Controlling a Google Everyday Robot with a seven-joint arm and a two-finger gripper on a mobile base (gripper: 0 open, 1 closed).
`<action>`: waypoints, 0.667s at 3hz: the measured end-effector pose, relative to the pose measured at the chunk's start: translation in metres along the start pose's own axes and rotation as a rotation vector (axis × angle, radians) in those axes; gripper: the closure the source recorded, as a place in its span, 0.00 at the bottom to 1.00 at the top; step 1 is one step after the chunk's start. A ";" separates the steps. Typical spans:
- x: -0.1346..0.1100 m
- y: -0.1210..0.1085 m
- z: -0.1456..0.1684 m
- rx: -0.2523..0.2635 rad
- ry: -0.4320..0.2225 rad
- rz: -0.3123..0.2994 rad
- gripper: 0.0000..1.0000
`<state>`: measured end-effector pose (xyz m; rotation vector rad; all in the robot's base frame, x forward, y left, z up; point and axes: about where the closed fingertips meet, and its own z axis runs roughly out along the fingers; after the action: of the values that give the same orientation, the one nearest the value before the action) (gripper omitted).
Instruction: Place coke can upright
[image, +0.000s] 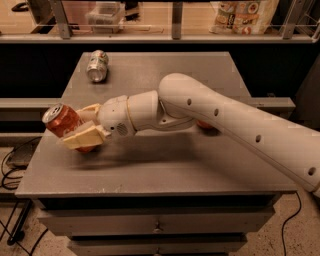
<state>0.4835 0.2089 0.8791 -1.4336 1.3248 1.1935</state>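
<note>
The coke can (64, 120) is red with a silver top. It is tilted, its top pointing up and to the left, near the left edge of the grey table (165, 165). My gripper (82, 127) is opening around the coke can, with cream fingers (82, 137) on both sides of its body. The can's lower end sits at or just above the tabletop; I cannot tell whether it touches. My white arm reaches in from the right across the table.
A silver-white can with green markings (97, 65) lies on its side at the table's far left. A small orange object (206, 125) shows partly behind my arm. A shelf with a clear container (105, 12) and packaged goods (242, 15) runs behind the table. Drawers sit below the tabletop.
</note>
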 end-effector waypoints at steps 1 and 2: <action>0.029 -0.005 -0.032 0.060 0.046 0.064 0.00; 0.054 -0.012 -0.065 0.120 0.091 0.117 0.00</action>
<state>0.5021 0.1361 0.8394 -1.3541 1.5351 1.1146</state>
